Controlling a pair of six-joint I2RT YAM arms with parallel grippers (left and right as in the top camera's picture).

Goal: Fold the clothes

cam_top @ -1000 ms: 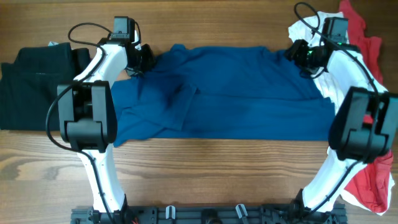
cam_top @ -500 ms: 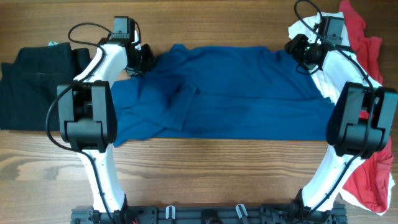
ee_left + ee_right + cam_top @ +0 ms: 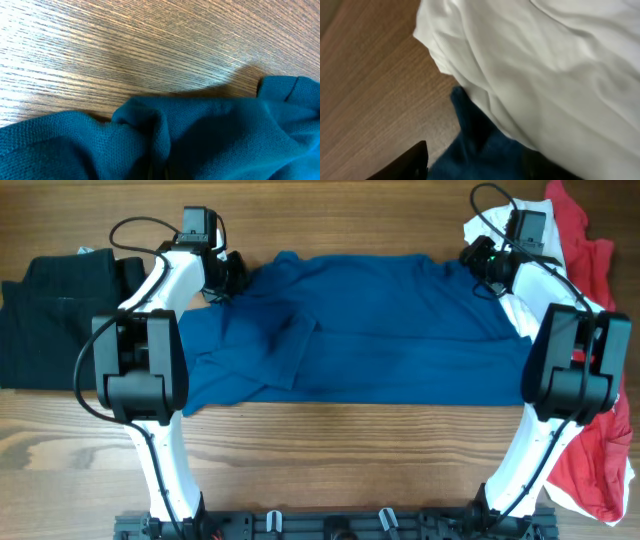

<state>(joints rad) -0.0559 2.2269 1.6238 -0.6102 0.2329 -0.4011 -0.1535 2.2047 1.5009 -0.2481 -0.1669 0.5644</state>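
1. At the left gripper [image 3: 225, 277], upper left of the overhead frame: bunched blue cloth along the bottom edge of the wrist view. Pinched shut, not spread.
2. At the right gripper [image 3: 480, 262], upper right of the overhead frame: two dark fingers, spread apart, at the lower left and lower right of the wrist view, just beside a blue corner tucked under the white garment [image 3: 545, 65]. Not closed on that corner.
3. Between the two grippers, the blue shirt [image 3: 380, 330], spread wide across the middle of the table [image 3: 330, 450] and rumpled toward the left.
4. For a clean fold, probably:
   - Catch only blue cloth at each top corner.
   - Leave the white cloth out of the right pinch.
   - Lift both corners level.
   - Draw them evenly toward the bottom of the frame and lay edge on edge.
5. Count: two grippers; one blue shirt; one black garment [image 3: 55, 310] at far left; one white garment and one red garment [image 3: 590, 470] at far right.
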